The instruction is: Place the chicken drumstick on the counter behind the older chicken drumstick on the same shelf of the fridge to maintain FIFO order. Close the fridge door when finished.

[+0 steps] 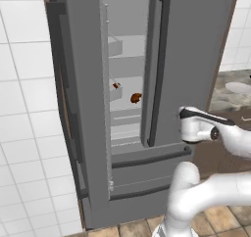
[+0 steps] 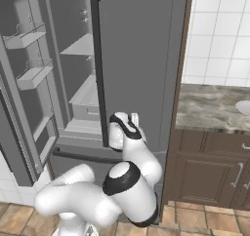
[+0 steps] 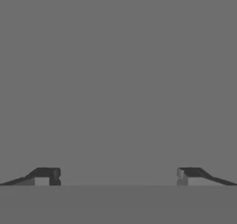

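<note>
The fridge (image 1: 196, 45) stands with its left door (image 1: 83, 108) swung open and its right door shut. A brown chicken drumstick (image 1: 136, 98) lies on the pale grey shelf (image 1: 126, 107) inside. A smaller brown piece (image 1: 116, 85) sits to its left and farther back, half hidden by a door rack; I cannot tell what it is. My gripper (image 3: 118, 177) is open and empty, its fingertips (image 3: 48, 176) wide apart, facing a flat grey surface at close range. My hand (image 1: 196, 126) is against the right door's front. The counter (image 2: 210, 108) lies to the right.
The open left door carries narrow racks (image 2: 29, 76) and juts out on the left. Two drawer fronts (image 1: 147, 177) sit below the doors. A white dish (image 1: 238, 87) rests on the counter above brown cabinets (image 2: 215, 171). White tiled walls flank the fridge.
</note>
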Available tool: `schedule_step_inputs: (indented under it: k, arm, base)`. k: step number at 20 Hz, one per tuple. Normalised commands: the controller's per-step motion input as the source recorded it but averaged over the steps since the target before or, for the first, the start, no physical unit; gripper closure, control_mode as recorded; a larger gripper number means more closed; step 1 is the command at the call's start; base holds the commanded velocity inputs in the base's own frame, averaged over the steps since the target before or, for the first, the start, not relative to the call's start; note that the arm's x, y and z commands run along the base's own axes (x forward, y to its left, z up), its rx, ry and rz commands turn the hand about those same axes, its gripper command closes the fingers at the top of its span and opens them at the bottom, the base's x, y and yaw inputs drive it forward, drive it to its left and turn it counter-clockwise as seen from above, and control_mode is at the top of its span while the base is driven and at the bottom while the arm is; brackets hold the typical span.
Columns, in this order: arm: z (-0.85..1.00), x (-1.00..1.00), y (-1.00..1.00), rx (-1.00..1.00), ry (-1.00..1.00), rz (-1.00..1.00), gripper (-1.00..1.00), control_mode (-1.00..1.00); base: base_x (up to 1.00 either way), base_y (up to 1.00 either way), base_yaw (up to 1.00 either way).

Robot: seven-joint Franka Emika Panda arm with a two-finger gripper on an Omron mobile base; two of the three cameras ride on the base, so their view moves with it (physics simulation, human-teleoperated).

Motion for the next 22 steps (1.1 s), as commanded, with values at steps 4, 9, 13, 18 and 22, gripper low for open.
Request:
schedule_step_inputs:
  k: [4, 9, 13, 18, 22]
  arm:
    - [0.00, 0.52, 0.00, 0.03, 0.11, -0.19, -1.00, -1.00]
    - [0.00, 0.47, 0.00, 0.01, 0.17, -0.08, -1.00, -1.00]
    - [0.31, -0.26, -0.39, 0.00, 0.15, -0.08, -1.00, -1.00]
    - [0.95, -0.65, -0.53, -0.03, 0.17, -0.14, -1.00, -1.00]
    - [1.00, -0.62, -0.36, -0.09, 0.14, -0.09, -1.00, -1.00]
  base:
    - [0.00, 0.00, 0.00]
    - [0.00, 0.00, 0.00]
    - [0.00, 0.00, 0.00]
    - [0.00, 0.00, 0.00]
    - [0.00, 0.00, 0.00]
